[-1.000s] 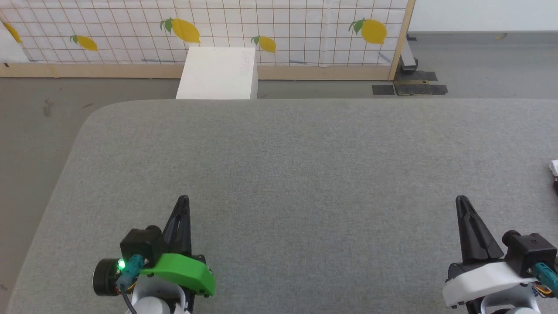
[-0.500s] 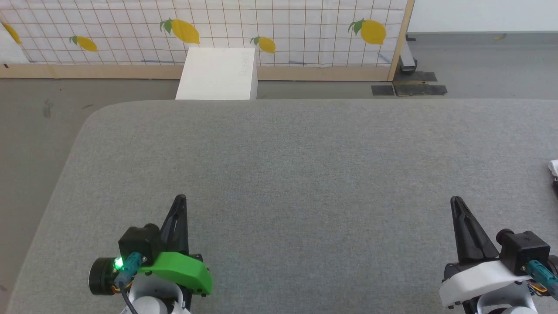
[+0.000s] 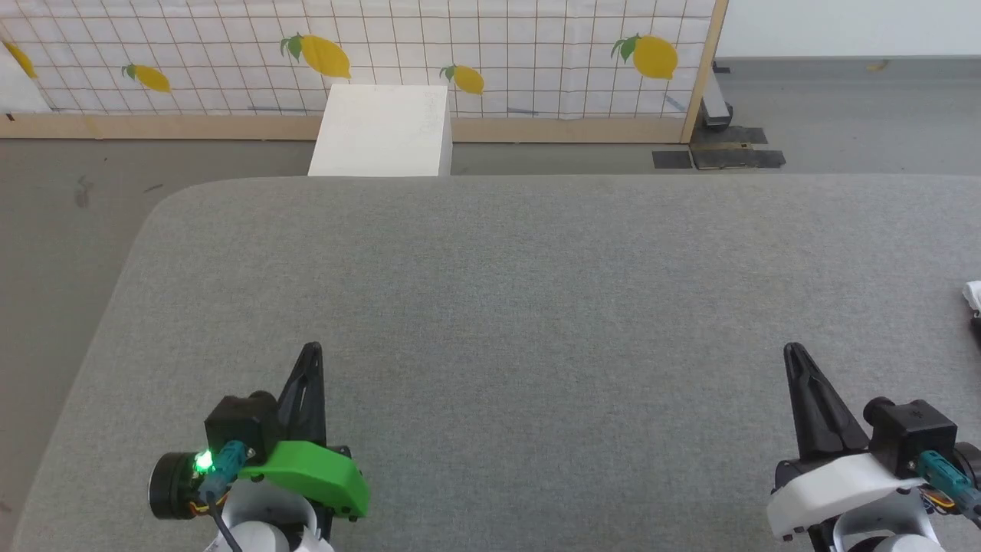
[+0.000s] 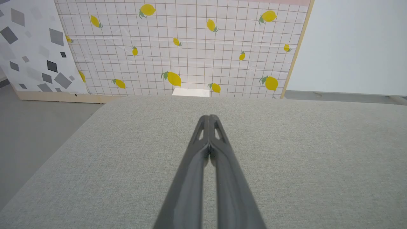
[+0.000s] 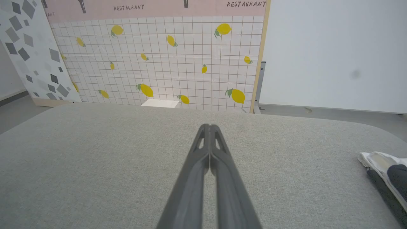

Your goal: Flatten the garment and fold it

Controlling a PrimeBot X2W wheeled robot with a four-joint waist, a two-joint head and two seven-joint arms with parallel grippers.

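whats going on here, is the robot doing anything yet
Not much yet. The robot's left tool and right tool are both shut and empty, pointing forward over the near part of the wide grey fabric-covered table. The soft white and black garment it has to flatten and fold lies bunched at the table's right edge, off to the right of the right tool, and nothing touches it. The folding has not begun.
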